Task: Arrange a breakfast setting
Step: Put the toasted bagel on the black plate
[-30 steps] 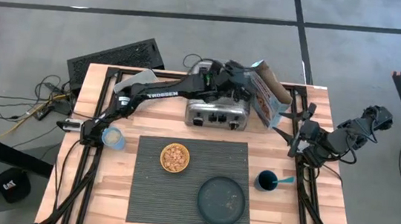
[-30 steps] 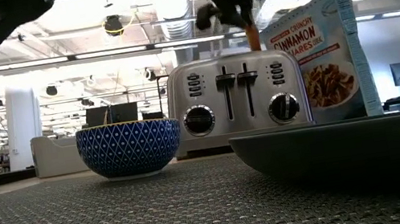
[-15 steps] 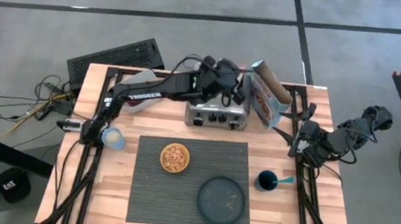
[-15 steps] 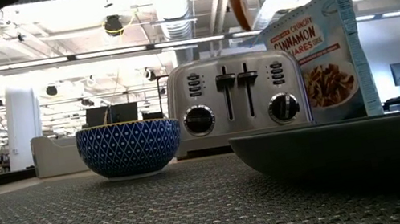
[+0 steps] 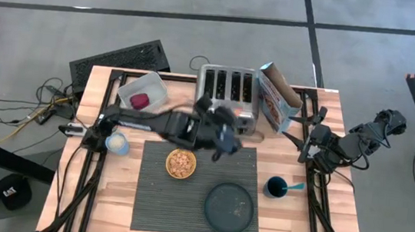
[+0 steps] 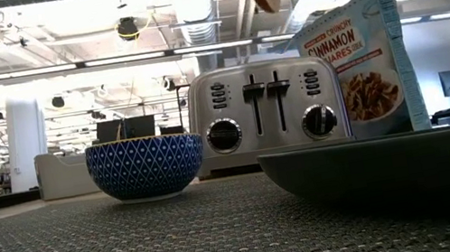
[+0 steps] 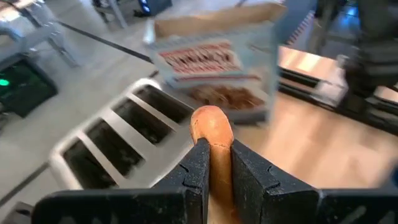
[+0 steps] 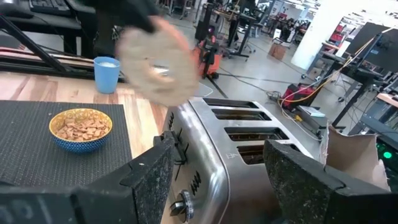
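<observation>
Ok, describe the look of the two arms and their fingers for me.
Both arms are dark, jointed metal. The left arm carries faint white lettering along one link. Its gripper ends in two flat black fingers. The right gripper has broad, grainy black fingers, with black cables beside its arm.

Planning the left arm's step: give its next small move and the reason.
Probably carry the bagel half on toward the empty dark round plate and lower it there: the left gripper already holds it clear of the chrome four-slot toaster, above the placemat's far edge.
</observation>
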Action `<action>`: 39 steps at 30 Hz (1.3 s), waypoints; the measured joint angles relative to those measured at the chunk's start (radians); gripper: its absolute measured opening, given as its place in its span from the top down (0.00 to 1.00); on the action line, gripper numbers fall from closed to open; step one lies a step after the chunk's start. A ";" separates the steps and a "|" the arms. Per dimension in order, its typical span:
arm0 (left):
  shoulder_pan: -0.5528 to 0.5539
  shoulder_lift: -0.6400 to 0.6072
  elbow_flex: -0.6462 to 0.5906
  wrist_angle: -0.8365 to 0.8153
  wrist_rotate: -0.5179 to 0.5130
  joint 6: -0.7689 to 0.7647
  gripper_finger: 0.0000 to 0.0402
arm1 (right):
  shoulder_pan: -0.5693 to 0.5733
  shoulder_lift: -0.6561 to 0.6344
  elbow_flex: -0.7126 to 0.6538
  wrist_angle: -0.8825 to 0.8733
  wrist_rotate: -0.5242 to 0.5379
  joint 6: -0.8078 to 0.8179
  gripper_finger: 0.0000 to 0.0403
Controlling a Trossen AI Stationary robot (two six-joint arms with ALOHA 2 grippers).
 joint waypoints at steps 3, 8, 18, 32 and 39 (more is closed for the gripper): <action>-0.060 -0.001 -0.046 -0.005 -0.020 -0.078 0.92 | 0.000 0.000 0.000 0.000 0.000 0.015 0.32; -0.140 0.000 -0.131 0.014 -0.037 -0.217 0.92 | 0.000 0.000 0.000 -0.003 -0.001 0.028 0.32; -0.264 0.001 -0.353 0.249 0.018 -0.391 0.92 | 0.000 0.000 0.000 -0.022 -0.171 0.089 0.32; -0.309 0.001 -0.782 0.909 0.238 -0.370 0.92 | 0.000 0.002 0.000 -0.031 -0.419 0.172 0.32; -0.307 0.001 -0.907 1.034 0.279 -0.393 0.92 | 0.000 0.002 0.000 -0.030 -0.421 0.180 0.32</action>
